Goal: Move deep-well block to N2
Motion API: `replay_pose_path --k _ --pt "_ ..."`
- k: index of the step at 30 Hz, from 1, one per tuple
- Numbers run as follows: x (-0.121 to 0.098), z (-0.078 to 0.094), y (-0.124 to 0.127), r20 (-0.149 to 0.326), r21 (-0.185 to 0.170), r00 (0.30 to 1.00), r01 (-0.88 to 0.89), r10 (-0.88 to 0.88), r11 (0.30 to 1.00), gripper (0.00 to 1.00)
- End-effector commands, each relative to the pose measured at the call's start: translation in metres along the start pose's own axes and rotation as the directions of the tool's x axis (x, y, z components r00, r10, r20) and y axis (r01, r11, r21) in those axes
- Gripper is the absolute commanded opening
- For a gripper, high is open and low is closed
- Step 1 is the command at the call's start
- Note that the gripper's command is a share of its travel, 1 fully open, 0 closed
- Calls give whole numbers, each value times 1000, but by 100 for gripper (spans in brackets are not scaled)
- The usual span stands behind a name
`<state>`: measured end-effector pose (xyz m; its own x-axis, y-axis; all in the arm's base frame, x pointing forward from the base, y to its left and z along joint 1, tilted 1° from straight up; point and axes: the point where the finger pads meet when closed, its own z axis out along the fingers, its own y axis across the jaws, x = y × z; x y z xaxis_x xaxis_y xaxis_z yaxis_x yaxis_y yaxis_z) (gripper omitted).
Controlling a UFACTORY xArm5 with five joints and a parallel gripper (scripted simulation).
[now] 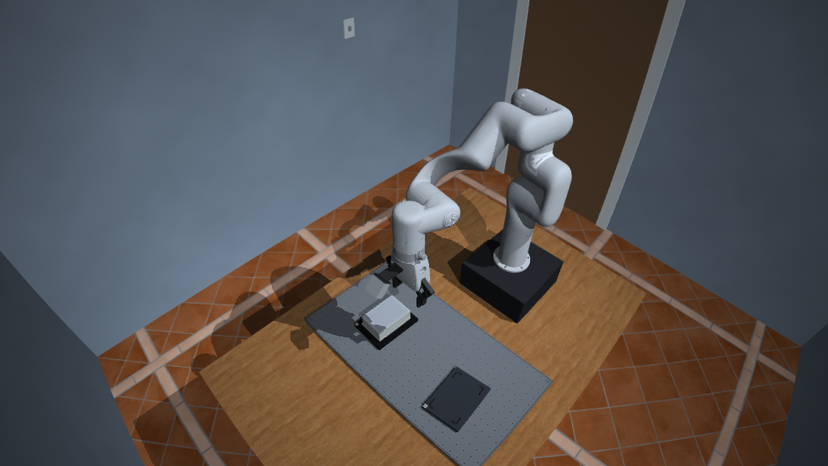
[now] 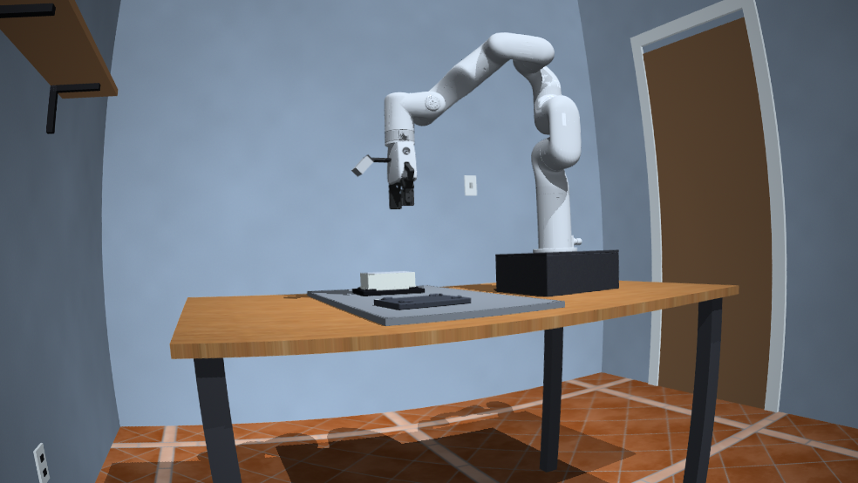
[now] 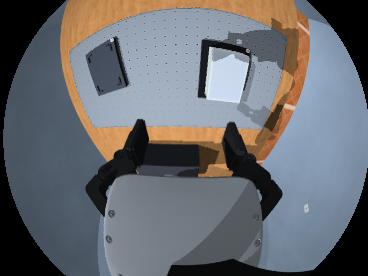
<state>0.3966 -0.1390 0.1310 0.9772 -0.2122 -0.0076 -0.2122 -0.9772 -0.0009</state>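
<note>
A wooden table (image 2: pixel 252 329) on dark legs is seen against a blue-grey wall, with a brown door (image 2: pixel 702 198) to one side. On the table top a grey perforated plate (image 1: pixel 406 370) is laid, and beside it a black pedestal (image 1: pixel 541 286) is set, from which the white arm (image 2: pixel 554 180) rises and bends over toward the plate.

Two dark plate nests are carried on the grey plate, well apart from each other. N1 (image 1: pixel 368 336) is occupied by the pale 96-well deep-well block (image 1: pixel 386 316), which is seated flat on it and the right way up as far as can be told; its well markings are too small to be read. N2 (image 1: pixel 455 398) is shown bare, with black corner locators on its dark face.

The gripper (image 2: pixel 401 196) is held high above the table, pointing downward, near the end of the plate where the block stands. Its fingers are spread fully apart and nothing is held between them.
</note>
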Motion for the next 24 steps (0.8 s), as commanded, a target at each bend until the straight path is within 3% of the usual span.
replay_pose_path --k 1,24 --pt "5 18 16 -4 0 1000 0 0 1000 100" --pt "17 98 83 -6 -1 1000 0 0 1000 100"
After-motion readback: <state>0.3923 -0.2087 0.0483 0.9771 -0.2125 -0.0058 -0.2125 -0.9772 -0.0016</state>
